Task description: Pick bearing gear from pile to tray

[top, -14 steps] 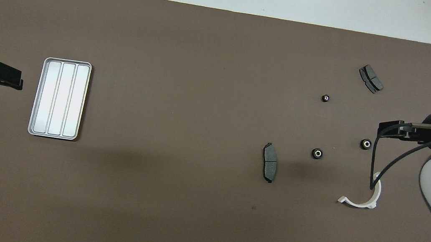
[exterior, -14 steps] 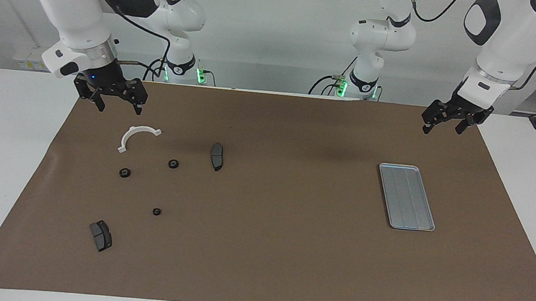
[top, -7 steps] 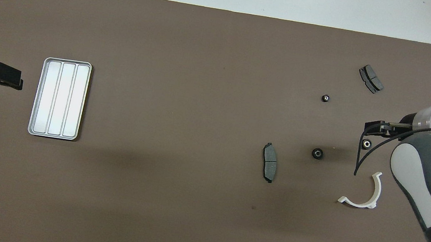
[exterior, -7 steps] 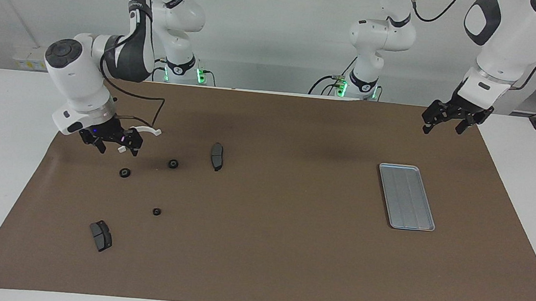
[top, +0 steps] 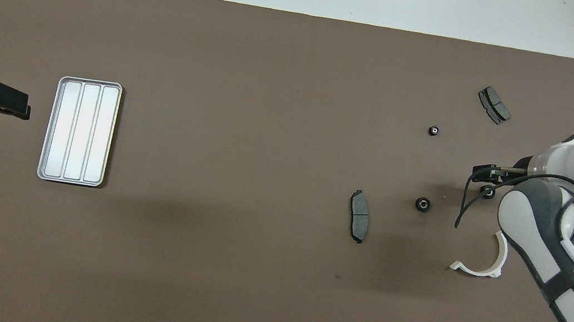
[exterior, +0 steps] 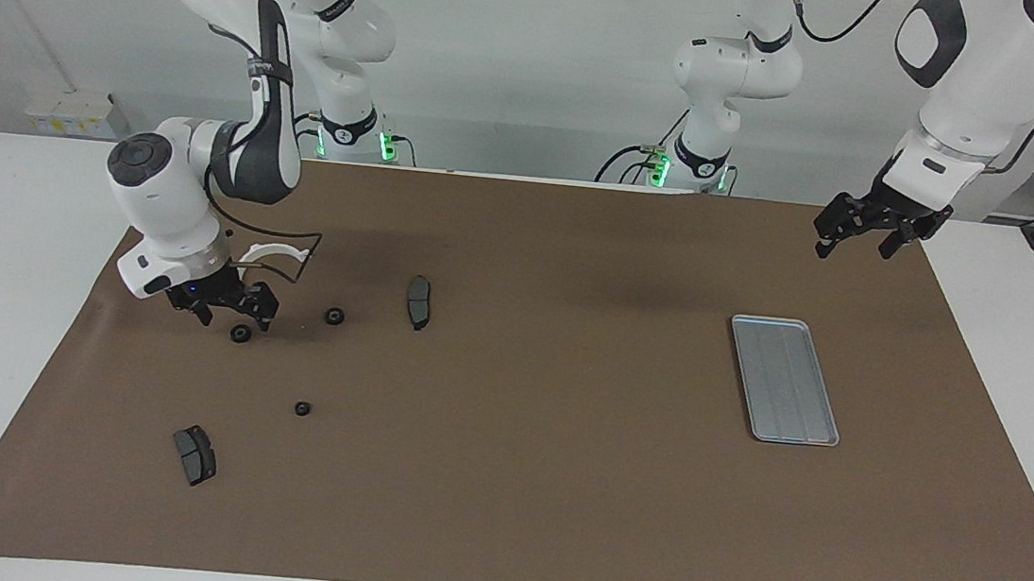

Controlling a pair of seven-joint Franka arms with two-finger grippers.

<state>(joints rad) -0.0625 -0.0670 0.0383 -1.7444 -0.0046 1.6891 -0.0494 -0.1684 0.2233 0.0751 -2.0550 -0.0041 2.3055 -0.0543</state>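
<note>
Evidently lowered to take a bearing gear [exterior: 240, 333] from the pile at the facing view's left, the right gripper [exterior: 234, 317] spreads unclenched above it, while the empty tray [exterior: 784, 380] waits at right and the left gripper [exterior: 853, 245], also unclenched, hangs idle at upper right.

Flat silver tray [exterior: 784, 380], scattered black rings [exterior: 334, 316]

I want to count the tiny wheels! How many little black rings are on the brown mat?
3. One ring sits right under the open right gripper. Another lies beside it, toward the brake pad. The third is farthest from the robots. None seems hidden.
</note>
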